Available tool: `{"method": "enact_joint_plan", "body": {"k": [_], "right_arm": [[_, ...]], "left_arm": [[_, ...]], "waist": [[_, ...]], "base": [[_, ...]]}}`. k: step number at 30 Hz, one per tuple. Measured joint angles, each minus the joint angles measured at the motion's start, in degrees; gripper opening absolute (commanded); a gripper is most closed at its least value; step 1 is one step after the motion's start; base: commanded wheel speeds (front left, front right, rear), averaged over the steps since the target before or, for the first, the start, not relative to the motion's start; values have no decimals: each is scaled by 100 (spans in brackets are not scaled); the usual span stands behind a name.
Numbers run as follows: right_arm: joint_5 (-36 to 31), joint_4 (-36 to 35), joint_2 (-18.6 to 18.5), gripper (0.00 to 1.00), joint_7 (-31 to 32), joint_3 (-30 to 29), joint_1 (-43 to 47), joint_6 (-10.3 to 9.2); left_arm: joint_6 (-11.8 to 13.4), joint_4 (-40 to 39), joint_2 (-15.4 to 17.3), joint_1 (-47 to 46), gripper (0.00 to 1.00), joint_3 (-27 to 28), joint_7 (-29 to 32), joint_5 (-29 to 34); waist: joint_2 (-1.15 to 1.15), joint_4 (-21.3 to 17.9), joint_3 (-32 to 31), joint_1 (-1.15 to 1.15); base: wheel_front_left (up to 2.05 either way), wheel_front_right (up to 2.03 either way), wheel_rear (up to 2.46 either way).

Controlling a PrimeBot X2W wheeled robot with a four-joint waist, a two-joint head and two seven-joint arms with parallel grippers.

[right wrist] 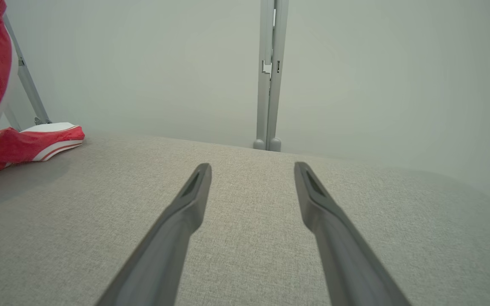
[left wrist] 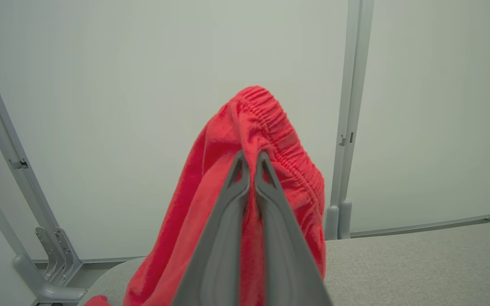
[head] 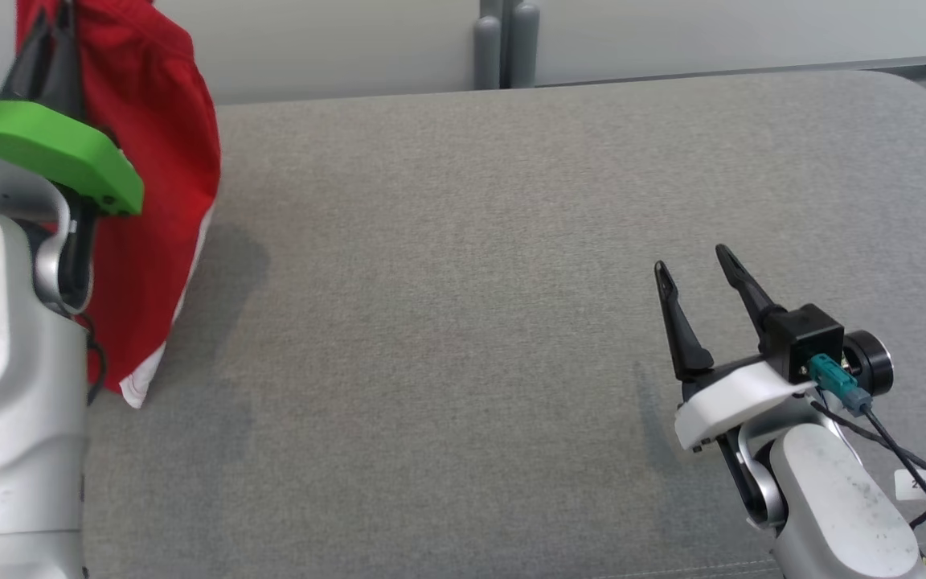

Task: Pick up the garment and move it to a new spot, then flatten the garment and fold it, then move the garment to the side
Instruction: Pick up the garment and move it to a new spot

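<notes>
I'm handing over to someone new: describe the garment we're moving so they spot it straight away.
Start with the wide grey padded table. At its left side, the left gripper is shut on the garment, which hangs with its lower end on the table. It is the one bright red thing there, with an elastic waistband and white trim.

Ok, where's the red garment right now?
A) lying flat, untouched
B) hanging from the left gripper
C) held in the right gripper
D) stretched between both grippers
B: the left gripper is shut on the garment at its elastic waistband, with the cloth hanging down from it, while the right gripper is open over the grey surface.
</notes>
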Motion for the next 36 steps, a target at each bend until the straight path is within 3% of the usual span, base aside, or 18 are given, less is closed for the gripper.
{"method": "enact_joint_plan", "body": {"k": [8, 21, 30, 31, 33, 34, 36], "right_arm": [[15, -19, 0, 100, 0, 40, 344, -24], [16, -256, 73, 100, 0, 249, 314, 119], [38, -297, 182, 100, 0, 411, 114, 220], [58, -298, 193, 100, 0, 414, 90, 220], [67, -299, 201, 100, 0, 409, 72, 219], [69, -299, 204, 100, 0, 398, 71, 218], [92, -299, 210, 100, 0, 331, 71, 208]], "left_arm": [[-49, -268, -921, 567, 0, -678, 328, -414], [-36, 178, -854, 1083, 0, -1557, 586, -454], [174, 467, -831, 904, 0, -1983, 534, -453], [204, 508, -828, 864, 20, -2038, 522, -505], [229, 588, -824, 832, 91, -2182, 493, -549], [231, 637, -820, 832, 100, -2275, 493, -580], [231, 733, -818, 833, 100, -2512, 492, -669]], "waist": [[0, -809, -402, 0], [0, -1823, -300, 0], [0, -2410, 57, 0], [0, -2472, 100, 0], [0, -2585, 184, 0], [0, -2632, 227, 0], [0, -2705, 320, 0]], "base": [[0, 0, 0], [0, 0, 0], [0, 0, 0], [0, 0, 0], [0, 0, 0], [0, 0, 0], [0, 0, 0]]}}
